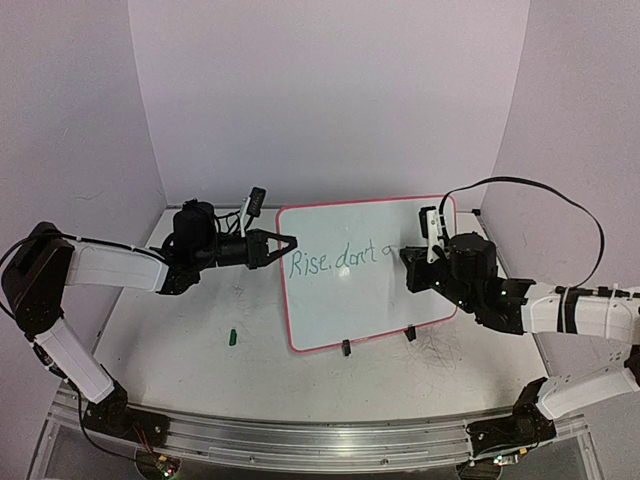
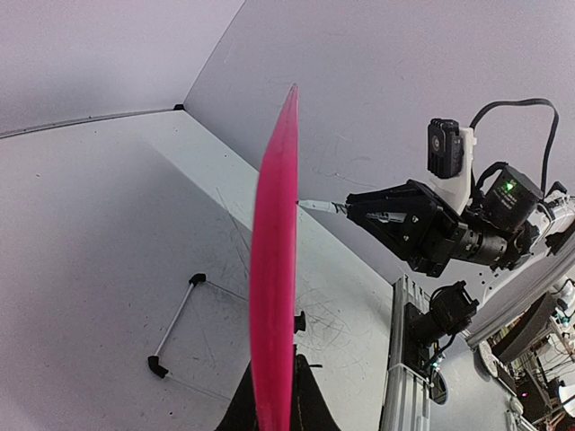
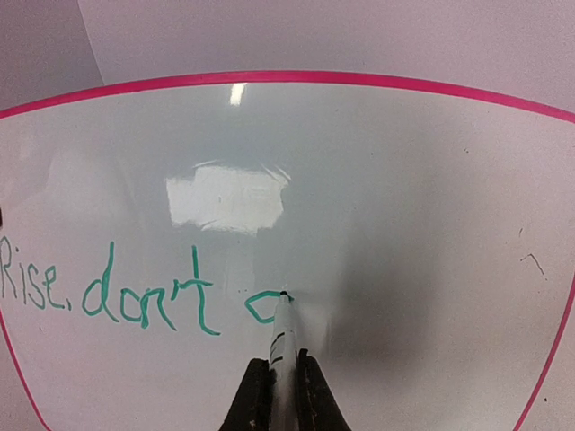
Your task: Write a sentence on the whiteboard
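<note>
two words, "rise, don't", stood in green on the whiteboard (image 1: 370,300), upright between the arms, with a third only a small loop; the sentence looked unfinished. the left gripper (image 1: 288,243) pinched the board's left edge; the right gripper (image 3: 274,395) was clamped on a marker (image 3: 281,341), tip touching the board.

White links (image 1: 110,265), black joints (image 1: 35,280), black left gripper (image 1: 288,243), looping black cable (image 1: 510,180).

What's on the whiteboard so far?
On the whiteboard: green writing reads "Rise, don't" plus a started loop, the marker tip on it. The marker covers the loop's right side.
</note>
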Robot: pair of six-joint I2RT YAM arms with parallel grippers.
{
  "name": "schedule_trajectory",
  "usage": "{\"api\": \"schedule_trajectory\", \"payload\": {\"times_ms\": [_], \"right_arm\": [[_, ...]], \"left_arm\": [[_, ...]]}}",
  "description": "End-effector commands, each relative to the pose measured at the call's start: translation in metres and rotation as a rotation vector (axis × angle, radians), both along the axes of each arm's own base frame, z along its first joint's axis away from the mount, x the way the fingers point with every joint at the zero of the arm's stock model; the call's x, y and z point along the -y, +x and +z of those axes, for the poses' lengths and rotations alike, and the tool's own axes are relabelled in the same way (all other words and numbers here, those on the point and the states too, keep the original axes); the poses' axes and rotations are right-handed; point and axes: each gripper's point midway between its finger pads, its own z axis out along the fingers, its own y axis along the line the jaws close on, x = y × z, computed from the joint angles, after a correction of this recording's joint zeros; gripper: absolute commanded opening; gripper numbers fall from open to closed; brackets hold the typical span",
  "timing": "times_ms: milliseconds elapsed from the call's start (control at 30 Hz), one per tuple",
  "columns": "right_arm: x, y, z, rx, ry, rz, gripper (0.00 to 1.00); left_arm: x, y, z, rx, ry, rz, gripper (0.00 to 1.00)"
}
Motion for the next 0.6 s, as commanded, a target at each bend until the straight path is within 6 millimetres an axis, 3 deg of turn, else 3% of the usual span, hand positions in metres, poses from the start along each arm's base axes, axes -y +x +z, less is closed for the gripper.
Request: {"api": "schedule_trajectory", "payload": {"times_ms": [0,567], "right_arm": [[0.003,-0.007,-0.005,-0.033,0.008,0.002,0.00],[0.000,-0.028,-0.028,-0.106,-0.025,0.040,0.00]], "left_arm": [[-0.013,0.019,-0.003,0.062,0.052,0.101,0.00],[-0.012,0.019,-0.004,0.059,0.052,0.099,0.00]]}}
